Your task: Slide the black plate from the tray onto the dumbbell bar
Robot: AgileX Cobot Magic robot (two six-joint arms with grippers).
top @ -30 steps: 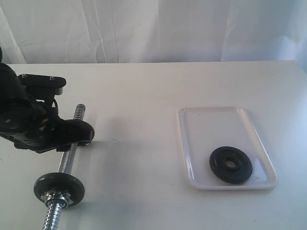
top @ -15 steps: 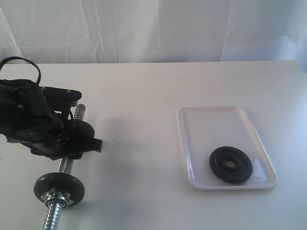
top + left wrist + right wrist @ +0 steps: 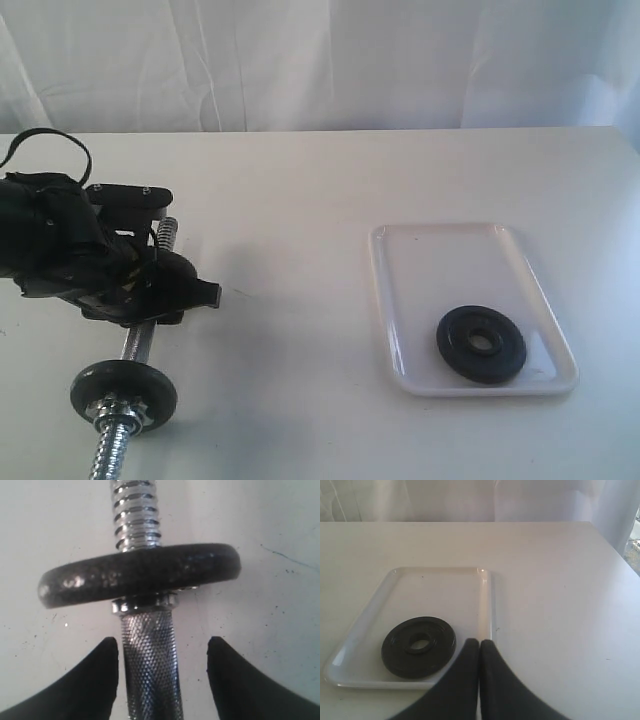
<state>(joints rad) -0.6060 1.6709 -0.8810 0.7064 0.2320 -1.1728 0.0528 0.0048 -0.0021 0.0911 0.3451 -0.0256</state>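
Exterior: finds left gripper (image 3: 165, 290) low over dumbbell bar (image 3: 138, 345), lying near-to-far at left of table (image 3: 300, 200); black plate (image 3: 481, 344) flat in tray (image 3: 450, 240), well apart to the right | Left wrist: shows jaws spread wide astride bar's knurled middle, gripping nothing | Right wrist: shows right gripper (image 3: 479, 650) pinched closed, empty, near plate, likely the nearer arm for pickup.

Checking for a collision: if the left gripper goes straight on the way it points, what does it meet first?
Most likely the dumbbell bar, whose knurled grip the open left gripper straddles; the mounted disc stands just beyond. Depth unclear.
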